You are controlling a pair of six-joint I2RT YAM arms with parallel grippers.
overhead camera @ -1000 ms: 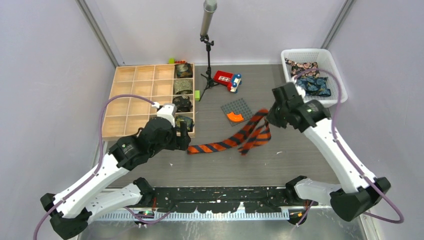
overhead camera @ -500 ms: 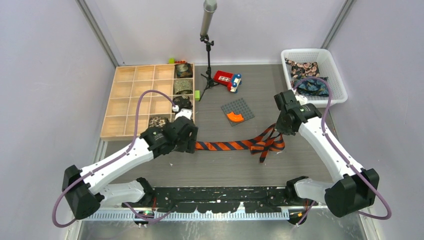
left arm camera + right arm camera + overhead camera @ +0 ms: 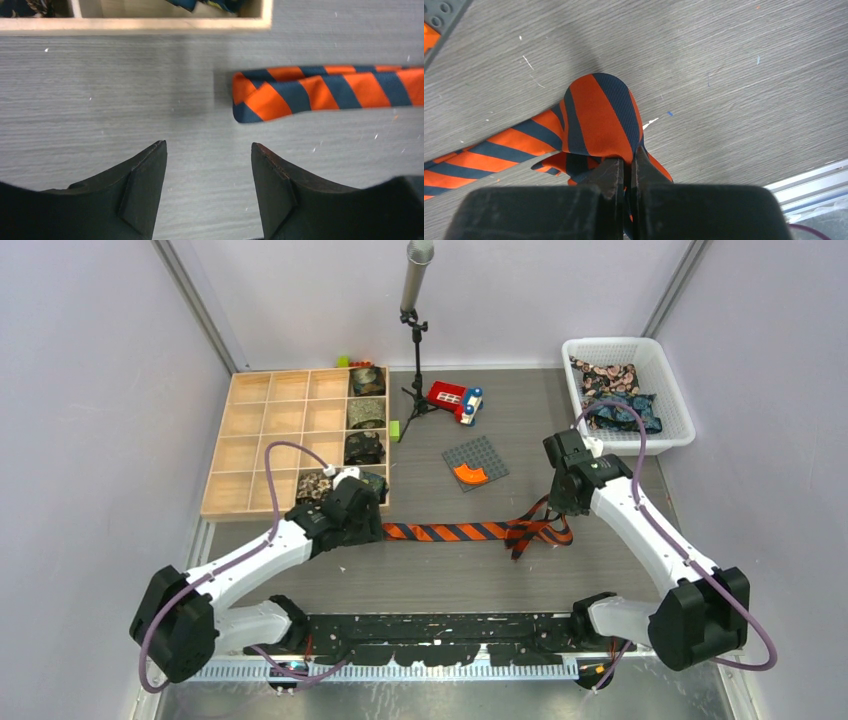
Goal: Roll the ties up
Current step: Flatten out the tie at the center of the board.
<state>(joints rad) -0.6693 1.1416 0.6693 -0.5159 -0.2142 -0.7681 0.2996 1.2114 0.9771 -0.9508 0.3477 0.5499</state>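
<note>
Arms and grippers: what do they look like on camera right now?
The left arm and right arm have white links and black joints, each trailing a looped purple cable. The left gripper and right gripper have matte black, tapered fingers.

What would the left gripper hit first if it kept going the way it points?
Most likely the bare table, just beside the end of the striped tie. Depth is unclear, so a finger of the left gripper might graze it.

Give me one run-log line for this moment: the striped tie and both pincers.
striped tie: stretched flat, one end bunched | left pincer: open, free end just ahead, untouched | right pincer: shut on bunched end
</note>
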